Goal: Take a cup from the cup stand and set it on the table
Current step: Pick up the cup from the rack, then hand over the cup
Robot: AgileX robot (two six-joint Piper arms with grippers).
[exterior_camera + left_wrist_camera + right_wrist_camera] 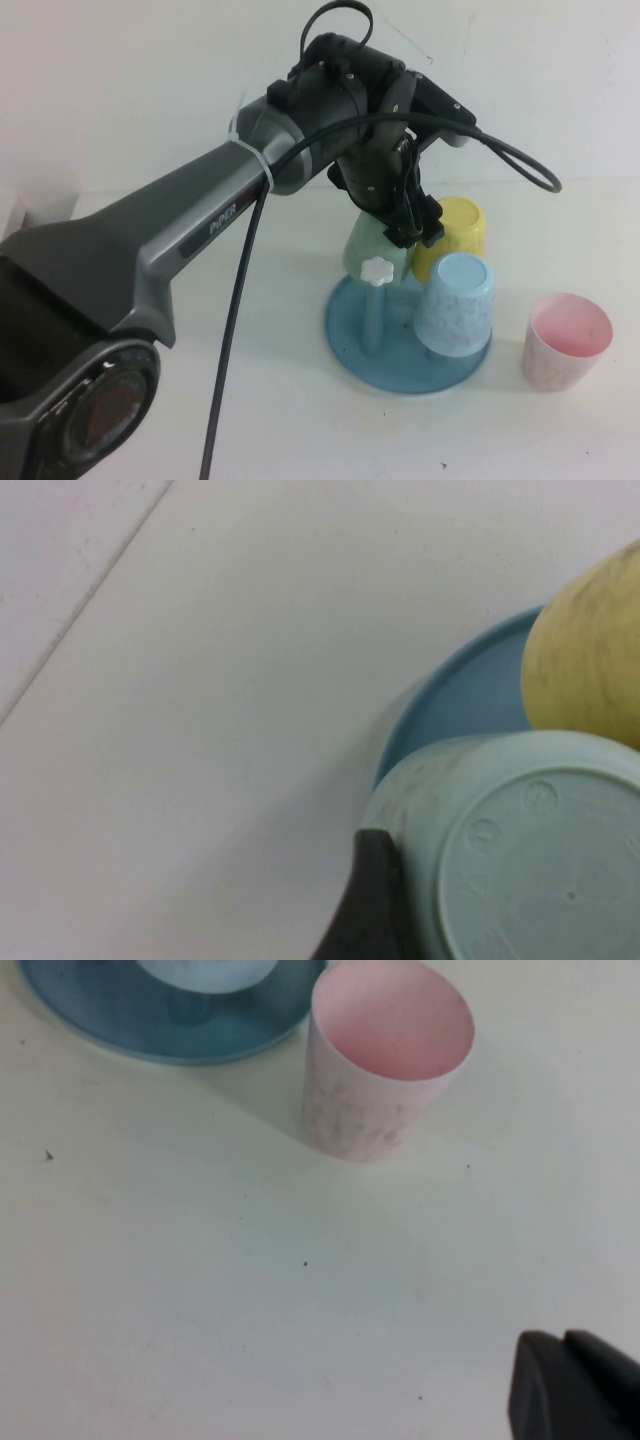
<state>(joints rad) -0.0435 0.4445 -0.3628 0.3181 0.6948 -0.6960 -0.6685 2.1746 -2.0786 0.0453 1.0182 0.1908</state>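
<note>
The mint-green cup hangs upside down on the blue cup stand, behind a bare peg with a white knob. My left gripper reaches down from above and is closed on the cup's upper part. In the left wrist view the cup's bottom fills the near corner and one dark finger lies against its side; the other finger is hidden. My right gripper is shut and empty, well above the white table, out of the high view.
A yellow cup and a light blue cup also hang upside down on the stand, close to the green one. A pink cup stands upright on the table to the stand's right. The table lies bare in front.
</note>
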